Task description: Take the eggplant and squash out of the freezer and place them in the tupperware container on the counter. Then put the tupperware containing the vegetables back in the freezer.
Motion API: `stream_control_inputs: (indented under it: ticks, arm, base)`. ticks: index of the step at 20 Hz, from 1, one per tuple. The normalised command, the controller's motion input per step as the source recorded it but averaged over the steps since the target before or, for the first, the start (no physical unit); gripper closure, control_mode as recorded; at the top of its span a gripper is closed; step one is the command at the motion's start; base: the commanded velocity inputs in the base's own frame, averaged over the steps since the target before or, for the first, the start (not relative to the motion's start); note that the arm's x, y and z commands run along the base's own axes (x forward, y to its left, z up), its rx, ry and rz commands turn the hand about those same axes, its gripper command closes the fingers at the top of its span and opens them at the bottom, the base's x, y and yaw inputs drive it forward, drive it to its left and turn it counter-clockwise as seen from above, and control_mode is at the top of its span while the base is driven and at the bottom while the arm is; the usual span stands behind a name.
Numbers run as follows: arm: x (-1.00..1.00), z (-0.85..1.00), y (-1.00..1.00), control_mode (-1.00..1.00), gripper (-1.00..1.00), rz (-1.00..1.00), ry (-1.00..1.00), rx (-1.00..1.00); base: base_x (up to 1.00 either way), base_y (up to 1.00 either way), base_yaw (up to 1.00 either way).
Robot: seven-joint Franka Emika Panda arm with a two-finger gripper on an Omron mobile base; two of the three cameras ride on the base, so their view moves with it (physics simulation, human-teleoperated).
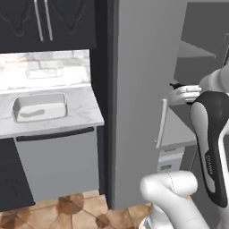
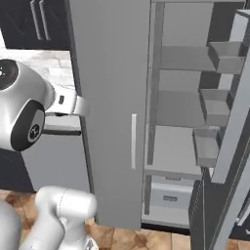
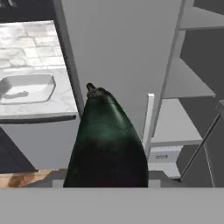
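Observation:
A dark green-black eggplant (image 3: pixel 107 144) rises from the bottom of the hand view, stem end up, with my gripper (image 1: pixel 178 89) shut on it. The hand hangs in front of the open freezer (image 1: pixel 138 89), beside its slim pale handle (image 3: pixel 148 118). The freezer's grey shelves (image 2: pixel 180 107) look bare. Off to the left, the white tupperware container (image 1: pixel 40 107) rests on the marble counter (image 1: pixel 85 114). A pale curved shape lies in that tupperware container (image 3: pixel 26 87); I cannot tell whether it is the squash.
Black wall cabinets (image 1: pixel 44 22) hang over the counter, and a grey appliance front (image 1: pixel 58 161) sits under it. The freezer's right door (image 2: pixel 229 127) stands open with several bins on it. Brown floor tiles (image 1: pixel 67 210) lie below.

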Motion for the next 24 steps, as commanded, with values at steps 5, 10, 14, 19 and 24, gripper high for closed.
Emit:
stream_control_inputs:
  ticks: [5,10,14,19,24]
  arm:
    - [0.00,0.00,0.00,1.00,1.00,0.00,0.00,0.00]
    - [0.00,0.00,0.00,1.00,1.00,0.00,0.00,0.00]
    - [0.00,0.00,0.00,1.00,1.00,0.00,0.00,0.00]
    - [0.00,0.00,0.00,1.00,1.00,0.00,0.00,0.00]
    - [0.00,0.00,0.00,1.00,1.00,0.00,0.00,0.00]
  base:
    - [0.16,1.00,0.04]
    - [0.60,1.00,0.00]
    - [0.72,0.99,0.00]
    - [0.66,0.85,0.00]
    - [0.57,0.52,0.00]
